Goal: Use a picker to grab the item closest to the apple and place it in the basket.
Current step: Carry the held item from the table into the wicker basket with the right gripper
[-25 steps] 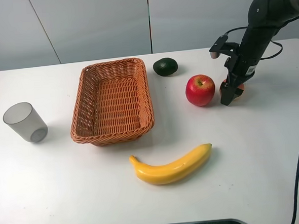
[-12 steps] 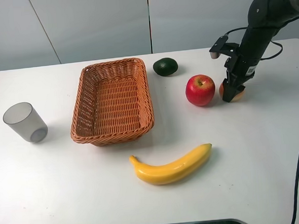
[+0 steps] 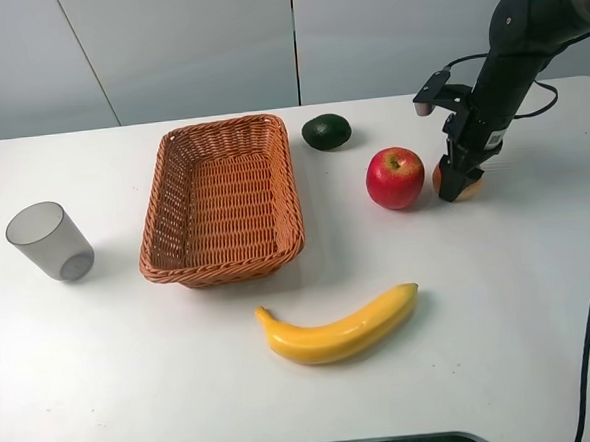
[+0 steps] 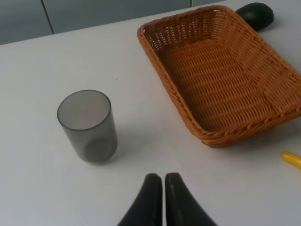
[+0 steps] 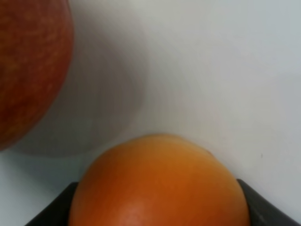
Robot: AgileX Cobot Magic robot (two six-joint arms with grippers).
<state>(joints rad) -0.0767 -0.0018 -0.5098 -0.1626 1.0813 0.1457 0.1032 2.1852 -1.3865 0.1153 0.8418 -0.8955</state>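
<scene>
Item [image 5: 160,188], round and orange, sat between the fingers of the right gripper [image 3: 456,181]. In the right wrist view a dark finger met each flank, so we judged it gripped, though it rested unlifted on the desk [image 3: 500,289]. Being round, it offered no long axis to line up on. In the high view it lay just beside the apple [image 3: 395,178], at the apple's 3 o'clock; we could not tell whether they touched. The basket [image 3: 169,204] waited well apart at the apple's 9 o'clock, so the carry would run that way. Farther off, the left gripper [image 4: 163,188] hung closed and empty near the cup [image 4: 88,126]; the right arm was plainly nearer. A second earlier the right gripper had stood open over the item. It had since closed on it, barely moving in the last half second.
</scene>
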